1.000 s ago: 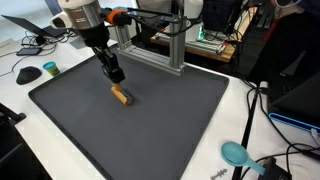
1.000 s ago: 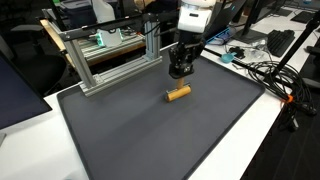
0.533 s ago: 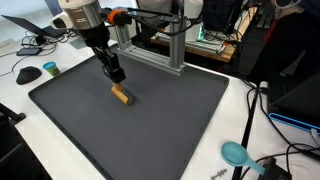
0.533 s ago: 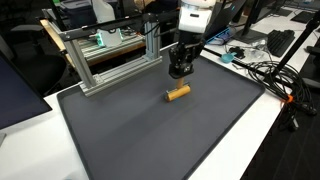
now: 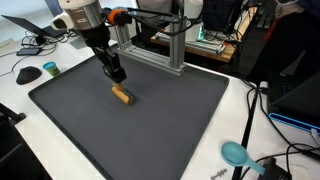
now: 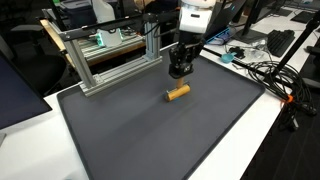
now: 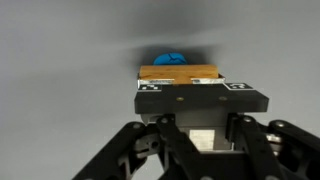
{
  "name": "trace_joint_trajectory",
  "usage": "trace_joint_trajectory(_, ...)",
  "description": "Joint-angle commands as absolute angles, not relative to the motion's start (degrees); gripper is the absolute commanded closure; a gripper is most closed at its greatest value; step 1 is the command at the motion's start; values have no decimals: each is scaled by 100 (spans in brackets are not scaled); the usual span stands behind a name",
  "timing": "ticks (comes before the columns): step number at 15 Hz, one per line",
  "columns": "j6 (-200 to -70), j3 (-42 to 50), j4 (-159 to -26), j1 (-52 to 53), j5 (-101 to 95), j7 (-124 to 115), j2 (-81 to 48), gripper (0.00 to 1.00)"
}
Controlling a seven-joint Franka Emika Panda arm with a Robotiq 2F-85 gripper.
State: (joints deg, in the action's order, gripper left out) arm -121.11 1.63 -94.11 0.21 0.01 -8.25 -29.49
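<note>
Centre of mat: an orange cylinder (image 5: 121,95) is lying against a small blue lump, the two interrupting the flat surface.
Over the cylinder: the gripper (image 5: 116,76) is closed on it from above, its arm taking up the air over it.
Open ground: the dark mat (image 5: 165,130) is stretching bare on every other side of the cylinder and lump, leaving wide room to pass.
Rear edge: an aluminium frame (image 6: 110,68) is standing along the mat's border, walling off that approach.
Off the mat: cables (image 6: 262,72) are crowding one side, and a teal scoop (image 5: 235,152) is lying near a corner.
</note>
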Motion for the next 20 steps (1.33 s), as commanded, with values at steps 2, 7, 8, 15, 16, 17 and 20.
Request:
trace_joint_trajectory(2, -11774, 25, -9760, -74, 297, -607, -3065, 78)
trace_joint_trajectory(7, -11802, 10, -9900, -94, 301, -429, -2960, 78)
trace_joint_trajectory(8, -11801, 7, -9913, -96, 305, -402, -2948, 78)
trace_joint_trajectory(15, -11801, 13, -10048, -105, 300, -266, -2845, 78)
trace_joint_trajectory(16, -11792, 12, -10070, -110, 302, -236, -2816, 78)
trace_joint_trajectory(17, -11788, 13, -10087, -112, 302, -213, -2802, 78)
trace_joint_trajectory(20, -11804, 8, -10165, -131, 326, -126, -2749, 78)
